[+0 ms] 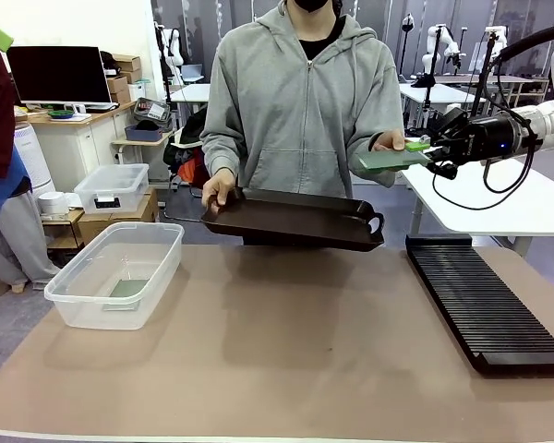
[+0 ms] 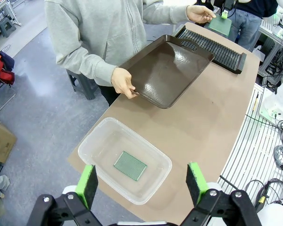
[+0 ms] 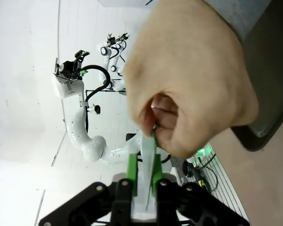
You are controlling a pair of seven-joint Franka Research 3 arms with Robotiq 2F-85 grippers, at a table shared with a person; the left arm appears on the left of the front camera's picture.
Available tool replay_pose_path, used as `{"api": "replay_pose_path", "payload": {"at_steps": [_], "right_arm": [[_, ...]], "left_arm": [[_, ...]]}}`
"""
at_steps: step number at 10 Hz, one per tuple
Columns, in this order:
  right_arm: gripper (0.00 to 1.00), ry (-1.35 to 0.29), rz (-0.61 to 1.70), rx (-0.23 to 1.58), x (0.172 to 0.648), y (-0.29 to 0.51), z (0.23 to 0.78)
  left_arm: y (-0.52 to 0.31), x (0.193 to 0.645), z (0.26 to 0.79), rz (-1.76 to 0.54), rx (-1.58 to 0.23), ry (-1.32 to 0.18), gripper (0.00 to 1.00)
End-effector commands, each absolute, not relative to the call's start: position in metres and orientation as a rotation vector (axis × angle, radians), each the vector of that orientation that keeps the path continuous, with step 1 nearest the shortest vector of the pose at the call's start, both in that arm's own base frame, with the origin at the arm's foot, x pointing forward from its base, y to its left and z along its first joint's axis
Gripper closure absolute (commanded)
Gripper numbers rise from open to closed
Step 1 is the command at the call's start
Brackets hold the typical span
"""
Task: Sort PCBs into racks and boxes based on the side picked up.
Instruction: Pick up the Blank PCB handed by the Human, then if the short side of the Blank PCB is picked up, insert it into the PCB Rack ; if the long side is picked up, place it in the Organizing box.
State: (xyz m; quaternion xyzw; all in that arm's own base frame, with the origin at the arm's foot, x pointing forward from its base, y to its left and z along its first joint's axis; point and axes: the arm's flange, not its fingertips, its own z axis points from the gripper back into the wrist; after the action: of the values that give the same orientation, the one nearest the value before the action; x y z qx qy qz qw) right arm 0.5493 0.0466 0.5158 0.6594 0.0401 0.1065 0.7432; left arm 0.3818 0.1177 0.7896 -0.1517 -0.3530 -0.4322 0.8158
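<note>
One PCB (image 2: 130, 165) lies in the clear tub (image 1: 166, 268) at nine o'clock, under my open left end effector (image 2: 141, 168). At two o'clock, my right end effector (image 1: 427, 148) and a person's hand (image 1: 391, 140) both pinch the other PCB (image 1: 388, 160).

The dark brown rectangular tray (image 2: 170, 70) is glossy, smooth; the clear tub (image 1: 162, 265) is translucent plastic; the tan bench (image 1: 286, 360) and thin green circuit board (image 1: 392, 160) look matt.
</note>
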Motion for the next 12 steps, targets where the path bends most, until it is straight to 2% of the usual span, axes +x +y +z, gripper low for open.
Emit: {"api": "replay_pose_path", "payload": {"at_steps": [1,7,8,9,12], "right_arm": [[1.0,0.082,0.236,1.497,0.5516,0.0451,0.5177],[1.0,0.089,0.225,1.529,0.5494,0.0433,0.5178],[1.0,0.098,0.159,1.528,0.5511,0.0411,0.5229],[1.0,0.09,0.229,1.487,0.5504,0.0439,0.5156],[1.0,0.09,0.229,1.487,0.5504,0.0439,0.5156]], "left_arm": [[0.1168,0.3789,0.7882,-0.926,-0.328,-0.753,0.0],[0.1168,0.3789,0.7882,-0.926,-0.328,-0.753,0.0],[0.1168,0.3789,0.7882,-0.926,-0.328,-0.753,0.0],[0.1168,0.3789,0.7882,-0.926,-0.328,-0.753,0.0],[0.1168,0.3789,0.7882,-0.926,-0.328,-0.753,0.0]]}}
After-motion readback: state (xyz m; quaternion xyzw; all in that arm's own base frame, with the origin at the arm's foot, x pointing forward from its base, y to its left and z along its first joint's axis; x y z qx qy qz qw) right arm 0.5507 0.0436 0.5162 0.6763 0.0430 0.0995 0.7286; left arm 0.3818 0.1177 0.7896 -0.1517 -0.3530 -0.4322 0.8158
